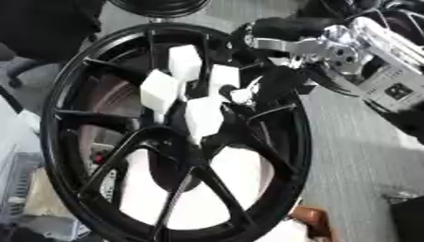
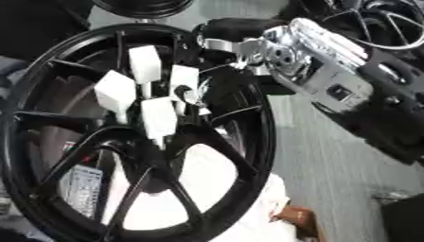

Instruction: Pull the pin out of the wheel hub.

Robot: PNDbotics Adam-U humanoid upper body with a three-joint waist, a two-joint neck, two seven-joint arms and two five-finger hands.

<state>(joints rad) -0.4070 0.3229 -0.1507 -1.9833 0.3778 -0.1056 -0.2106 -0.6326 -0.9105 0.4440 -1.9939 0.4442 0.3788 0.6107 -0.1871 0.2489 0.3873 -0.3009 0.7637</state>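
- The black wheel [image 1: 178, 137] lies flat and fills most of what I can see; it hides whatever carries it, so I cannot place it by any table edge or corner.
- At its hub [image 1: 195, 101] sits a cluster of 4 white block-shaped pins [image 1: 184, 92], all seated among the spokes. By my reading none is out yet, so the pull itself is still to do.
- The right hand [image 1: 248, 92] reaches in from the upper right, its silver wrist [image 2: 278, 52] bent down toward the hub and its dark fingers over the pin nearest the wheel's right rim.
- The fingers are right by that pin [image 1: 224, 80], though they blend into the black spokes and I cannot tell whether they grip it.
- The left hand shows nowhere.
- A second wheel [image 2: 145, 7] lies beyond the top rim.
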